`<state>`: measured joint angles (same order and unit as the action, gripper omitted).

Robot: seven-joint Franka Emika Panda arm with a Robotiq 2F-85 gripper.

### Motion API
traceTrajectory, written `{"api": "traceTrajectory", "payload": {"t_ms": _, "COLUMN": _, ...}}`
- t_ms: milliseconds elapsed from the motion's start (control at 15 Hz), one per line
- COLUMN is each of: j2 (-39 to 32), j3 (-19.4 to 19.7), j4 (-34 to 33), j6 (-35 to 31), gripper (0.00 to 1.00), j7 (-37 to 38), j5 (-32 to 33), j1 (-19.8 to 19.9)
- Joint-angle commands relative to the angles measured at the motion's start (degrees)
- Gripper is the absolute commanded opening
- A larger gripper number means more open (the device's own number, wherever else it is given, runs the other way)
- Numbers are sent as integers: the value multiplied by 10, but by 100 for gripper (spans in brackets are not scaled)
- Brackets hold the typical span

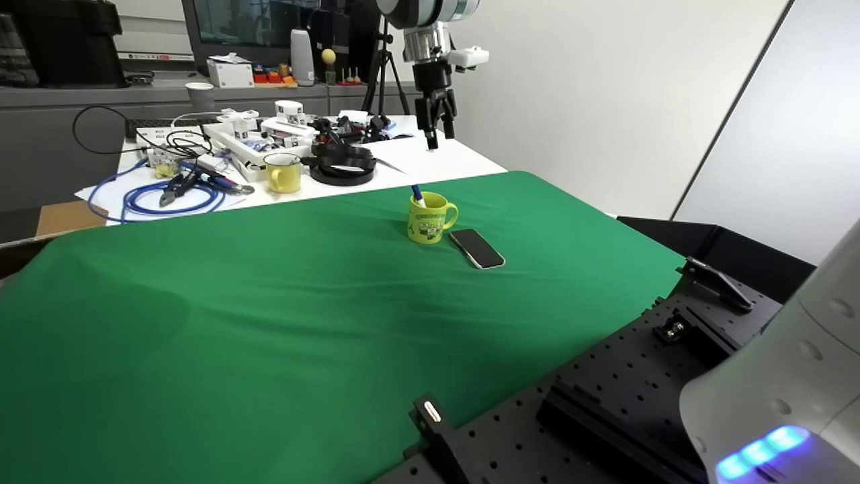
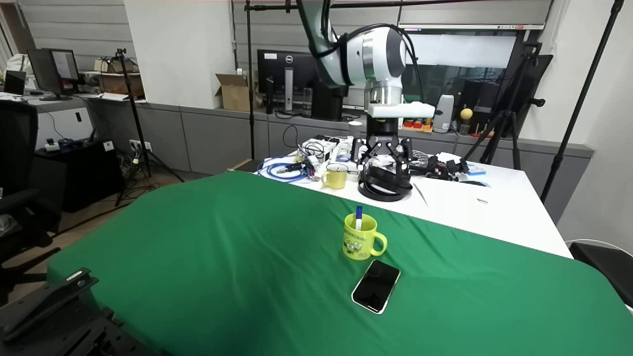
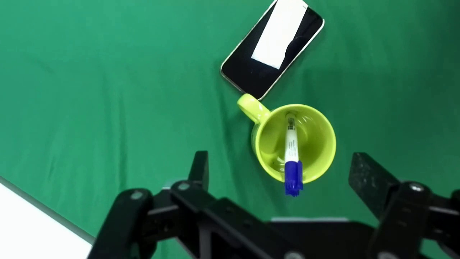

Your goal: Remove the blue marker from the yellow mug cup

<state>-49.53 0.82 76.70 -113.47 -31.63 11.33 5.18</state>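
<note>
The yellow mug cup (image 1: 426, 228) (image 2: 359, 244) (image 3: 321, 144) is yellow-green and stands upright on the green cloth, with its handle to the side. The blue marker (image 1: 419, 197) (image 2: 359, 217) (image 3: 291, 147) leans inside it, with a white body and its blue cap sticking out above the rim. My gripper (image 1: 440, 138) (image 2: 381, 177) (image 3: 280, 160) is open and empty, high above the table. In the wrist view the marker's cap lies between the two wide-apart fingers, farther down and untouched. The marker's lower end is inside the mug.
A dark phone (image 1: 478, 249) (image 2: 376, 287) (image 3: 248, 72) lies flat near the mug's handle. Another yellow mug (image 1: 283, 176) (image 2: 336, 178) stands on the white table behind the green cloth (image 1: 269, 336). Black rings (image 1: 342, 165), blue cable (image 1: 138, 198) and pliers lie there too.
</note>
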Motion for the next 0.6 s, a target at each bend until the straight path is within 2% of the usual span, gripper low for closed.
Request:
{"api": "traceTrajectory", "payload": {"t_ms": 0, "j2": -85, "j3": -5, "j4": -120, "j6": 53, "gripper": 100, "j7": 52, "j5": -18, "j1": -2}}
{"api": "traceTrajectory", "payload": {"t_ms": 267, "j2": -141, "j3": -6, "j4": -195, "j6": 105, "gripper": 100, "j7": 102, "j5": -41, "j1": -6}}
{"api": "traceTrajectory", "payload": {"t_ms": 533, "j2": -176, "j3": -8, "j4": -241, "j6": 148, "gripper": 100, "j7": 108, "j5": -50, "j1": -7}}
